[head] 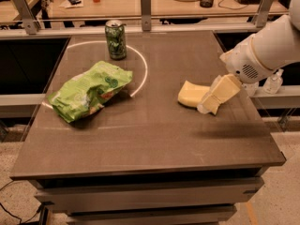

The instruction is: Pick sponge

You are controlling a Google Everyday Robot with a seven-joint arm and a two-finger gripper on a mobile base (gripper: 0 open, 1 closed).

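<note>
A dark grey worktop [154,139] carried everything, and the green soda can [116,40] standing upright near its far edge serves as the marker for the rest. Left of the can and nearer the camera lay a crumpled green chip bag [89,96], flat on its side, well apart from the can. A thin white circle line [143,69] was drawn on the worktop; the can stood just inside its far arc and the bag lay across its near left part. Right of the can and nearer the camera, outside the circle, the sponge [191,93] rested flat on the worktop, a pale yellow block with curved edges, well apart from both can and bag. The tool [214,99], pale tan and angled down to the left, sat at the sponge's right end, farther right of the can, and overlapped that end in the view. Whether it touched the sponge could not be told, but it stood fully open. The white arm [262,50] rose from the tool up toward the right edge of the view. A small clear bottle [273,81] stood beyond the worktop, far right of the can, partly behind the arm.
</note>
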